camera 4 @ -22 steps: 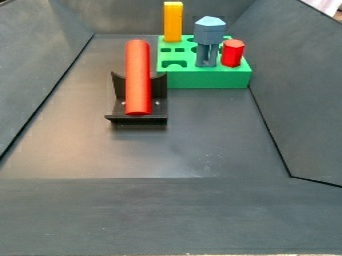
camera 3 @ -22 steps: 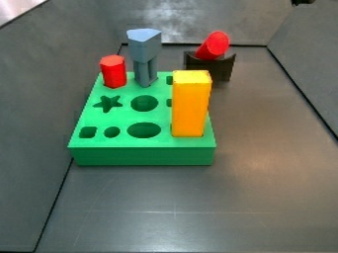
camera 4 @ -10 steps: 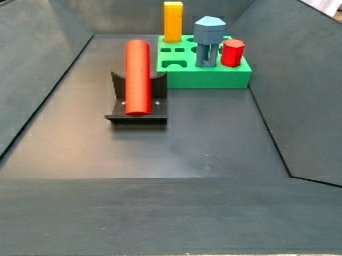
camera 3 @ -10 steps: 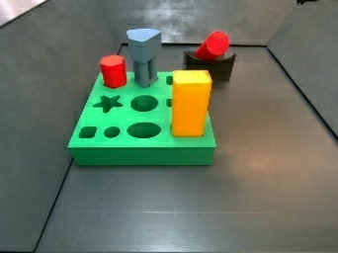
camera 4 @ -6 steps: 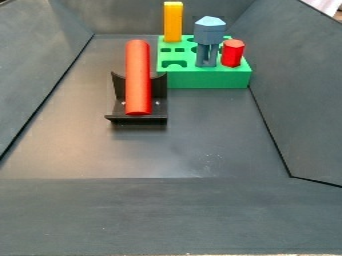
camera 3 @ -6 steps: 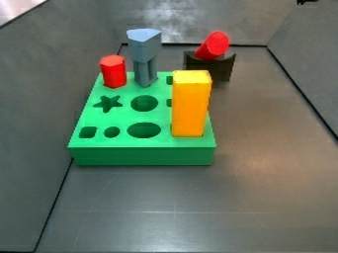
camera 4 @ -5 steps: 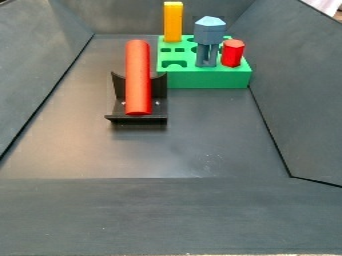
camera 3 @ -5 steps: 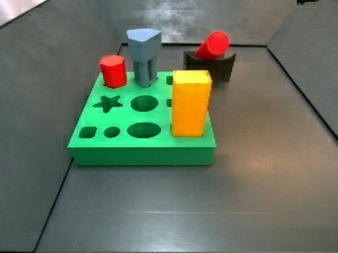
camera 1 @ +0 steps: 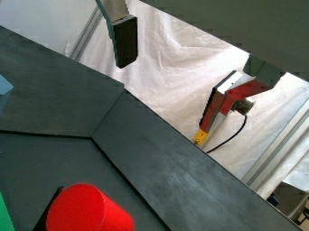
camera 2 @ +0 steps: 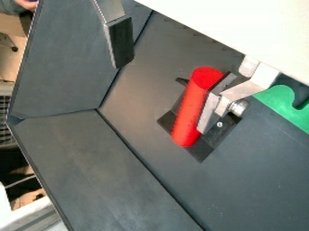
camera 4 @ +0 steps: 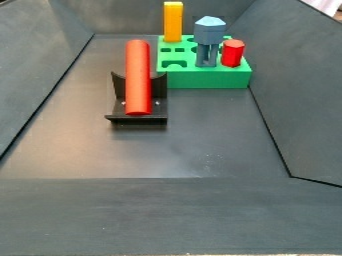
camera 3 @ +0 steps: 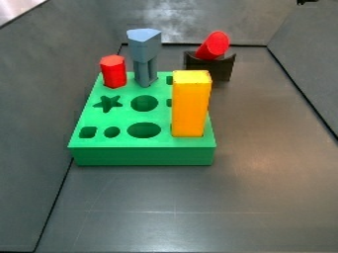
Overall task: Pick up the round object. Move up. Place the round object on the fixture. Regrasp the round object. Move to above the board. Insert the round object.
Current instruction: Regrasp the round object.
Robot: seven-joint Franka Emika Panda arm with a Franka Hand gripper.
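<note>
- The round object [camera 4: 136, 76] lies on its side in the notch of the fixture [camera 4: 135, 112], resting there with nothing gripping it. I judge it is laid like this so that the gripper can take it again at a better angle for the insertion.
- The gripper [camera 2: 182, 52] hangs high above the fixture and touches nothing. Its fingers [camera 2: 119, 41] stand wide apart, and between them there is only air.
- The board [camera 3: 142, 128] sits just beside the fixture, toward the far wall of the bin in a side view. On it stand an orange block [camera 3: 192, 103], a blue-grey prism [camera 3: 142, 56] and a shorter red hexagonal peg [camera 3: 114, 71], each in its own hole.
- The round hole [camera 3: 145, 103] near the middle of the board is free (probably the target, but this is only my guess).
- The side views show almost no part of the arm, so only the wrist views tell where the gripper is.
- In a wrist view the peg is seen along its length, with the green corner of the board [camera 2: 287, 99] to its right.
- In a wrist view [camera 1: 87, 209] only a red end shows, and mostly the bin wall and the room behind.
</note>
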